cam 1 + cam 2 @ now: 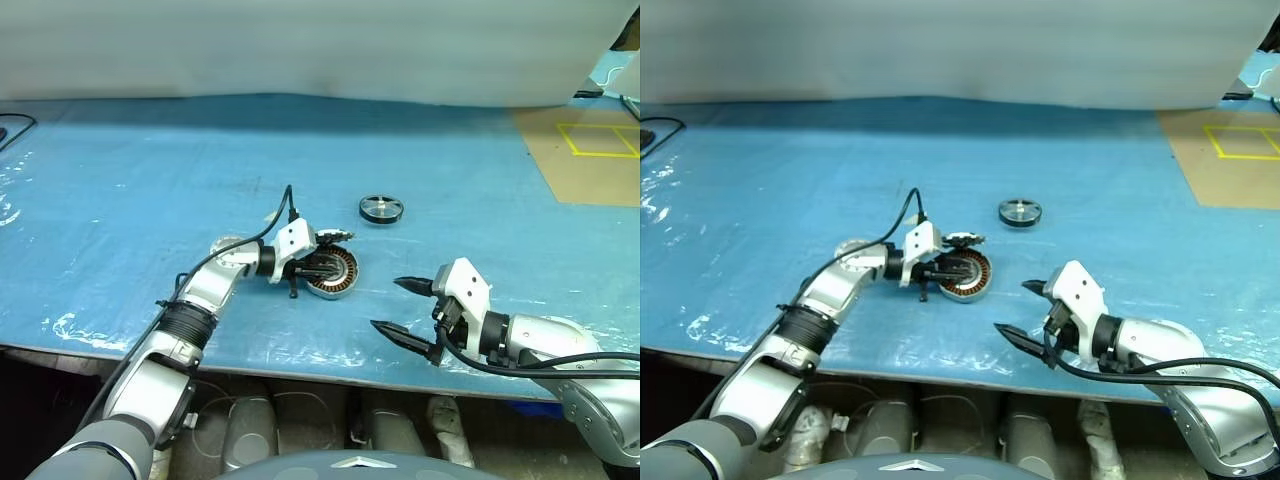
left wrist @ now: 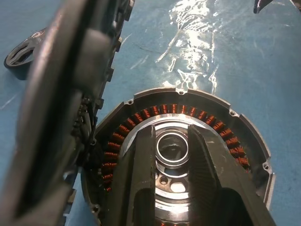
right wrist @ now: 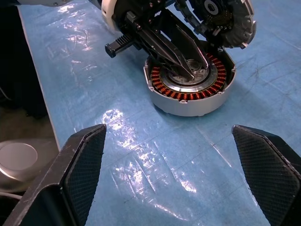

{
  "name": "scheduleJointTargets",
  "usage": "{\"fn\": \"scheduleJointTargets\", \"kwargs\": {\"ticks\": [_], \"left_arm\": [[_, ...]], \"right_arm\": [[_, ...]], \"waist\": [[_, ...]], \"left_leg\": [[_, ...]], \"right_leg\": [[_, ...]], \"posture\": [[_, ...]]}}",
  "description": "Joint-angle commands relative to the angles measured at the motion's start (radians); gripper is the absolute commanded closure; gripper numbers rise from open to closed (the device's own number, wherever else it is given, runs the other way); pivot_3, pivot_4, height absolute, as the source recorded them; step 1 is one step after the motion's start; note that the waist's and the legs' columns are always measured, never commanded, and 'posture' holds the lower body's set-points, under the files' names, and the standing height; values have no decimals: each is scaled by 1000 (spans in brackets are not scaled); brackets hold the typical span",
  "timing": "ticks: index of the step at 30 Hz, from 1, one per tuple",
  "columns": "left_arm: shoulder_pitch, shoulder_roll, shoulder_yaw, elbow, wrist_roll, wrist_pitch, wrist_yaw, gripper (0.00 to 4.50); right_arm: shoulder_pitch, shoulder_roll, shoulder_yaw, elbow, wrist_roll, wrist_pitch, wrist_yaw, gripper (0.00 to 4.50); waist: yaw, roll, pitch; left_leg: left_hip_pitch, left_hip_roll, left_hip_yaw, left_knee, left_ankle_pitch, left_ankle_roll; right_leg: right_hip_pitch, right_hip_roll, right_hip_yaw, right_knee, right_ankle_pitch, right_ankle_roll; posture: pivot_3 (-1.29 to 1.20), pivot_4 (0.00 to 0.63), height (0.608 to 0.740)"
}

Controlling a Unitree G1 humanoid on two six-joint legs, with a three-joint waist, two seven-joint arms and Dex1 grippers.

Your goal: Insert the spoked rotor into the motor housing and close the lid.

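- Reaching over the motor housing (image 3: pixel 190 89), our left gripper (image 3: pixel 186 59) has its fingers nearly together above the silver centre hub; we see the hub's round metal ring between them, so we judge it is gripping the hub.
- We see the lid (image 3: pixel 225 21) tipped up at the housing's far edge, leaving the windings exposed for the rotor.
- We find the spoked rotor (image 1: pixel 381 209) flat on the blue table cover (image 1: pixel 120 190), well apart beyond the housing, not yet inserted.
- Our right gripper (image 1: pixel 402 305) hangs wide open and empty near the housing, ready, we judge, to fetch the rotor.
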Motion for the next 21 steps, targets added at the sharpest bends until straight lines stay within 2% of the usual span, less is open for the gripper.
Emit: {"fn": "scheduleJointTargets", "kwargs": {"ticks": [1, 4, 5, 8, 12, 15, 18, 21], "left_arm": [[-2, 10, -12, 7, 5, 13, -23, 3812], [2, 17, -14, -6, -11, 30, -59, 3812], [7, 18, -14, -19, -21, 41, -70, 3065], [12, 15, -9, -34, -27, 48, -71, 2140], [-16, -4, 10, 40, 35, -6, 65, 800], [-29, -1, 23, 35, 9, -6, 49, 800], [-19, -8, 67, -31, -75, 34, 21, 800], [21, 34, 78, -141, -158, 110, -75, 800]], "right_arm": [[-16, 0, -5, -24, 3, 1, -7, 0], [-22, 1, -3, -20, 1, 5, -11, 0], [-25, 2, 0, -18, -2, 4, -13, 0], [-30, 4, 8, -13, -8, 2, -18, 0], [-31, 4, 17, -2, -20, -7, -18, 0], [-31, 5, 19, 13, -29, -19, -14, 0], [-26, 8, 17, 19, -31, -30, -8, 0], [-30, 18, 6, 14, -8, -34, 0, 0]], "waist": [[0, 0, 0], [0, 0, 0], [0, 0, 0], [0, 0, 0], [0, 0, 0], [0, 0, 0], [-2, 0, 0], [-1, 0, 0]], "left_leg": [[0, 0, 0, 0, 0, 0], [0, 0, 0, 0, 0, 0], [0, 0, 0, 0, 0, 0], [0, 0, 0, 0, 0, 0], [0, 0, 0, 0, 0, 0], [1, 0, 0, 1, 0, 0], [2, 0, 0, 0, 0, 0], [0, 0, 0, 0, 0, 0]], "right_leg": [[0, 0, 0, 0, 0, 0], [0, 0, 0, 0, 0, 0], [0, 0, 0, 0, 0, 0], [0, 0, 0, 0, 0, 0], [0, 0, 0, 0, 0, 0], [2, 0, 0, 0, 0, 0], [3, 0, 0, 0, 0, 0], [0, 0, 0, 0, 0, 0]], "posture": [[0, 150, 740], [0, 150, 740], [0, 150, 740], [0, 150, 740], [0, 150, 740], [0, 150, 740], [0, 150, 740], [0, 150, 740]]}}
